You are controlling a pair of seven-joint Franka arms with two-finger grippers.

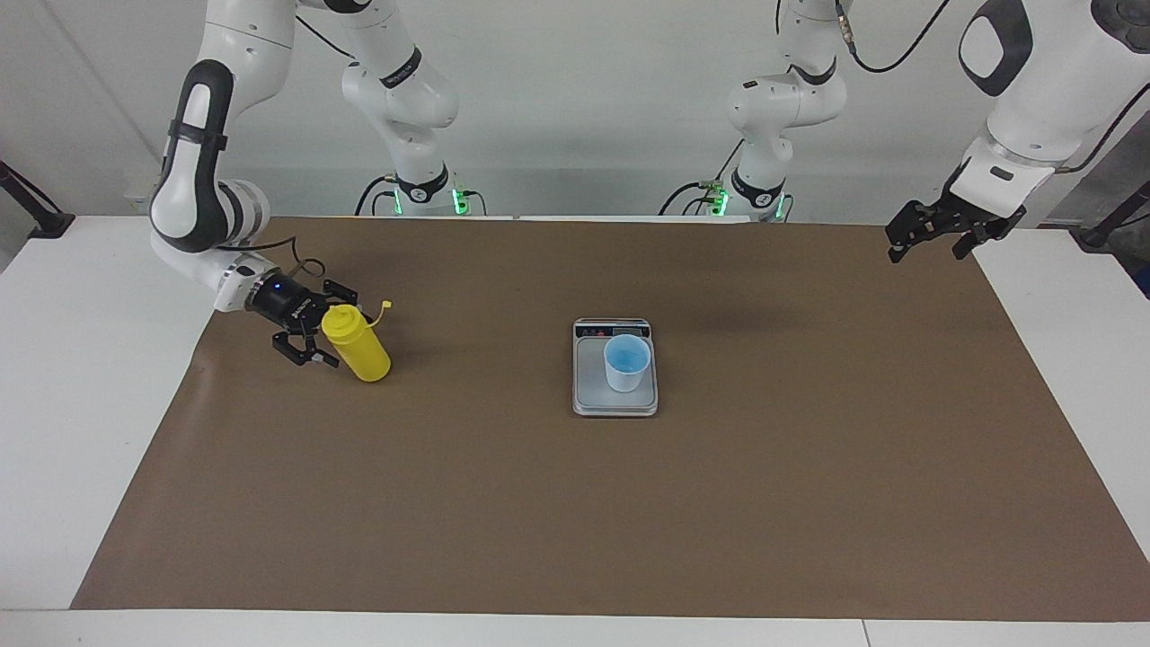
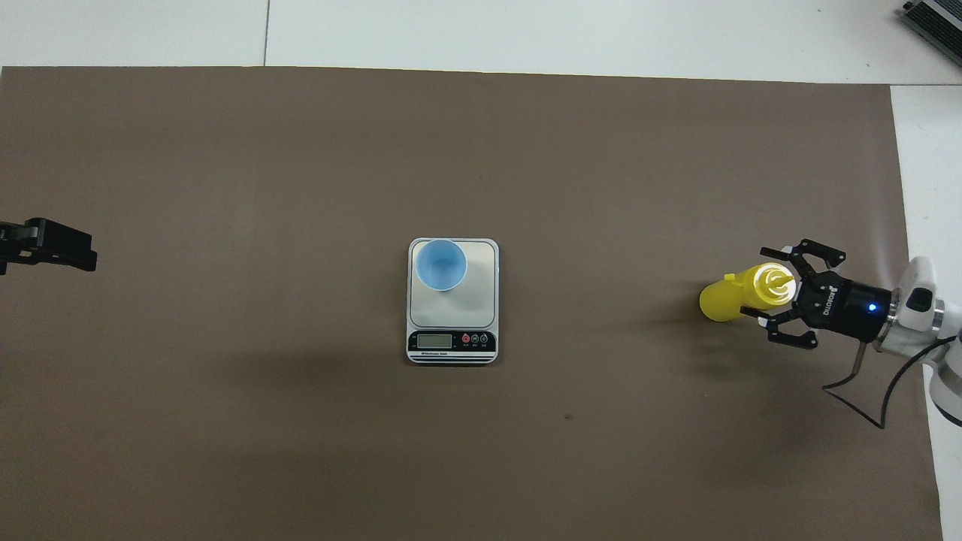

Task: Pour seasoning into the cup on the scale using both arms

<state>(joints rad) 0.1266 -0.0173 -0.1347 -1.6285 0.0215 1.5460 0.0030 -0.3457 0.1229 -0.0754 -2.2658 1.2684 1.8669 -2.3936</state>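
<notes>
Tilted seasoning bottle (image 1: 357,342) in right pincer (image 1: 316,333)

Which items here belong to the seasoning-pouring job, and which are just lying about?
Belongs to the job:
yellow bottle, tilted
blue cup, on the scale
scale
right gripper, at the bottle
left gripper, waiting

Lying about:
brown mat, only a cover

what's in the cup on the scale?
The cup stands on the scale. Its inside shows only plain blue, no visible seasoning. The plate around the cup is bare.
</notes>
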